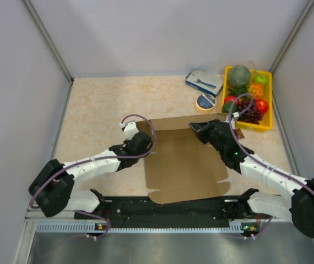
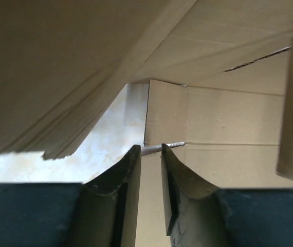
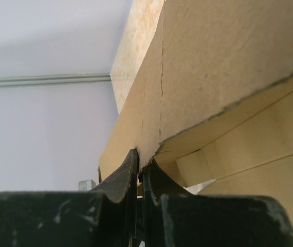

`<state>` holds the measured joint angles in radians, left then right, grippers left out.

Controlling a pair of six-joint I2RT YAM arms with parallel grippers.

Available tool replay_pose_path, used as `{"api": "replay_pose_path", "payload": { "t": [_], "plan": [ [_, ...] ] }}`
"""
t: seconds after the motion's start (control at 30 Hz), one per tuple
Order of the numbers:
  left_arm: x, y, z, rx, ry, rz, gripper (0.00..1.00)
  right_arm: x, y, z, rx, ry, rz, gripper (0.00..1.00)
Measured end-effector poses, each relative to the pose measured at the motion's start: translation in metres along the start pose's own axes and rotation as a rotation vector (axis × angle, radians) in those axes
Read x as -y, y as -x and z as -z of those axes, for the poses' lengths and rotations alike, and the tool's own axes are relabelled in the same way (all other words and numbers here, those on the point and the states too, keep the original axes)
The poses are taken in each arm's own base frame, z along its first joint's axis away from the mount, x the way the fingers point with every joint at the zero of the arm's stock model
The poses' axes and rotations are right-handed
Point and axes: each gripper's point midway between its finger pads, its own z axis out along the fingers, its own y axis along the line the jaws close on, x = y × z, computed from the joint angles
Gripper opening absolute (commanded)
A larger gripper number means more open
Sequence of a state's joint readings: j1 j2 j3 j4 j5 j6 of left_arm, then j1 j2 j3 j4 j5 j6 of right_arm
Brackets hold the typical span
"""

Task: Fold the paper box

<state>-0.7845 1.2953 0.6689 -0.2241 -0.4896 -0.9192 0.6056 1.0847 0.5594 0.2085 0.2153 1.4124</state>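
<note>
The paper box (image 1: 184, 162) is a plain brown cardboard blank lying in the middle of the table, with its far flap (image 1: 173, 123) raised. My left gripper (image 1: 141, 141) is at the box's left edge, under a lifted panel. In the left wrist view (image 2: 149, 147) its jaws stand narrowly apart. No cardboard lies against the left finger (image 2: 128, 170), and the right pad is bare. My right gripper (image 1: 200, 131) is at the far right corner. In the right wrist view (image 3: 142, 157) it is pinched shut on the ragged edge of a cardboard flap (image 3: 213, 67).
A yellow tray (image 1: 269, 102) of fruit stands at the back right. A small blue-and-white carton (image 1: 204, 81) and a tape roll (image 1: 206, 102) lie beside it. Grey walls close in the left, right and back. A black rail (image 1: 168, 208) runs along the near edge.
</note>
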Motion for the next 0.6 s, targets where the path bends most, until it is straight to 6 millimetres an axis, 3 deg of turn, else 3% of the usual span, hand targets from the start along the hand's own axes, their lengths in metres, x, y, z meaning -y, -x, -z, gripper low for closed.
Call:
{"api": "replay_pose_path", "payload": {
  "t": [0.13,0.4,0.6],
  "plan": [
    [-0.001,-0.008,-0.01,-0.011,0.023,0.018,0.44,0.001,0.0,0.0,-0.002,-0.006,0.001,0.0],
    [0.016,0.0,-0.019,0.025,-0.032,0.068,0.48,0.001,0.0,0.0,-0.001,-0.004,-0.006,0.0],
    [0.017,0.005,-0.024,0.045,-0.032,0.089,0.55,0.001,0.0,0.0,-0.001,-0.005,-0.01,0.0]
  ]
}}
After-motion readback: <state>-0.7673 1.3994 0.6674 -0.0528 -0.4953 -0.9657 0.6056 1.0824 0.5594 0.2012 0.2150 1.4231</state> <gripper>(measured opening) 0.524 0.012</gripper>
